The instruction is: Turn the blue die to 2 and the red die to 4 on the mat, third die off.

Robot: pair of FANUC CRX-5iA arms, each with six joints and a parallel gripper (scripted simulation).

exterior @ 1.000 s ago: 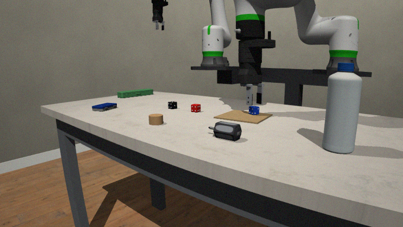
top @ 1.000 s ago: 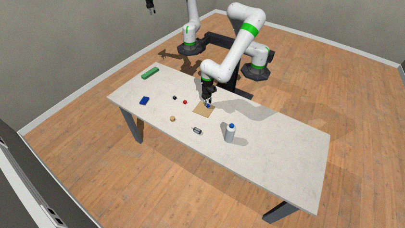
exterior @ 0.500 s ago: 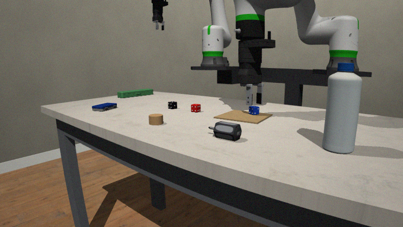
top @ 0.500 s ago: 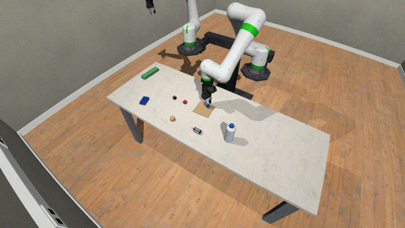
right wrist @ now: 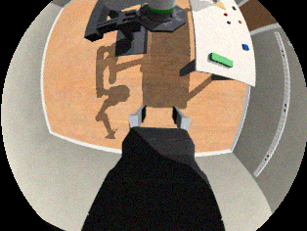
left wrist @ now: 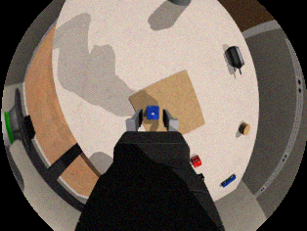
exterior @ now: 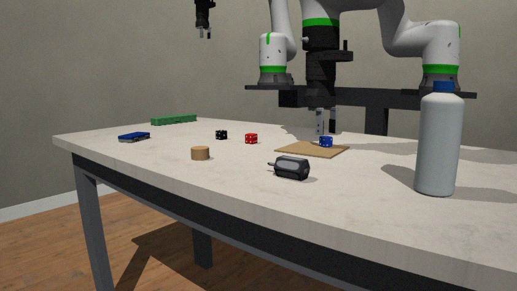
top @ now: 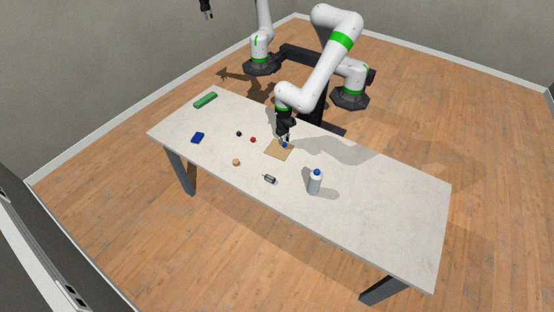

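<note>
Blue die (top: 285, 145) (exterior: 325, 141) (left wrist: 153, 113): flat on mat (top: 277, 151) (exterior: 307, 149) (left wrist: 181, 105); no long axis.
Left gripper (top: 285, 138) (exterior: 325, 132) (left wrist: 153, 119): partly open, empty, above die. Right gripper (top: 208, 16) (exterior: 205, 35) (right wrist: 159, 116): fully open, empty.

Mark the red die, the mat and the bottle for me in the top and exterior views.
Red die (top: 252, 139) (exterior: 250, 138): top, exterior; body.
Mat (top: 276, 152) (exterior: 307, 149): top, exterior; bare surface.
Bottle (top: 314, 184) (exterior: 438, 144): top, exterior; side wall.
</note>
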